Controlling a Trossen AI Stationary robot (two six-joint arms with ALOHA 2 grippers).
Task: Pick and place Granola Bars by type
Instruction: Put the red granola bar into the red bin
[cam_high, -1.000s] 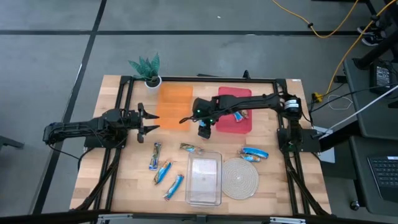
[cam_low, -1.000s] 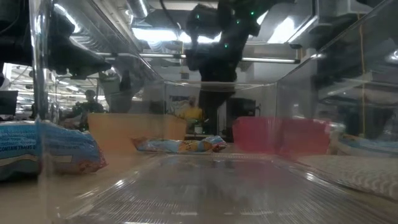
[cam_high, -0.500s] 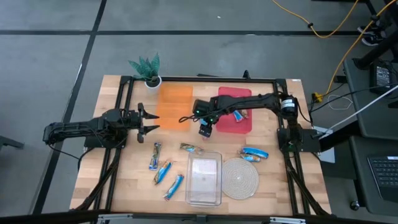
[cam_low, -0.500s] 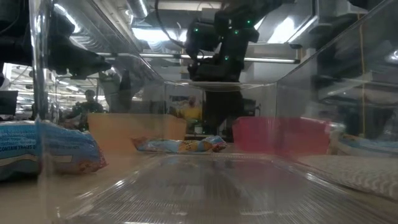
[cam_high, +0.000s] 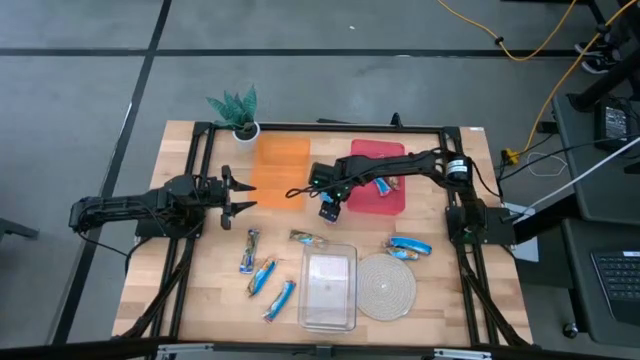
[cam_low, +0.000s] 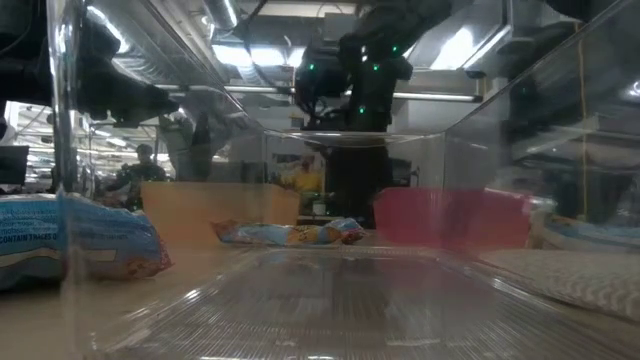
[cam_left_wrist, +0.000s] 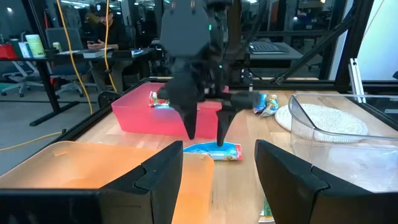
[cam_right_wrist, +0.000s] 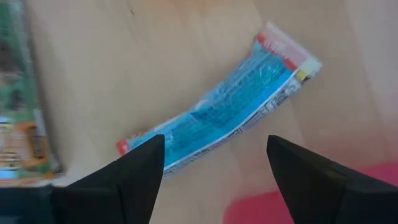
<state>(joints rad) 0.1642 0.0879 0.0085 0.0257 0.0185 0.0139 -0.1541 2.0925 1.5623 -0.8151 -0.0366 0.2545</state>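
A blue granola bar with a red end (cam_right_wrist: 217, 118) lies flat on the wood next to the red tray (cam_high: 378, 175). My right gripper (cam_right_wrist: 214, 143) is open and points down over it, one finger on each side, near the table in the left wrist view (cam_left_wrist: 206, 137). More bars lie on the table: three near the left (cam_high: 250, 250) (cam_high: 262, 275) (cam_high: 280, 298), one by the clear tray (cam_high: 308, 238) and two at the right (cam_high: 410, 246). Another bar lies in the red tray (cam_high: 385, 185). My left gripper (cam_high: 235, 195) waits open at the left, level, beside the orange tray (cam_high: 275, 170).
A clear tray (cam_high: 328, 290) and a round woven mat (cam_high: 387, 288) sit at the near edge. A small potted plant (cam_high: 238, 112) stands at the far left corner. Bare wood shows between the left bars and the orange tray. People and desks show beyond the table.
My right gripper has stayed over the same spot beside the red tray, and its arm and wrist have shifted only slightly. No bar or tray has moved.
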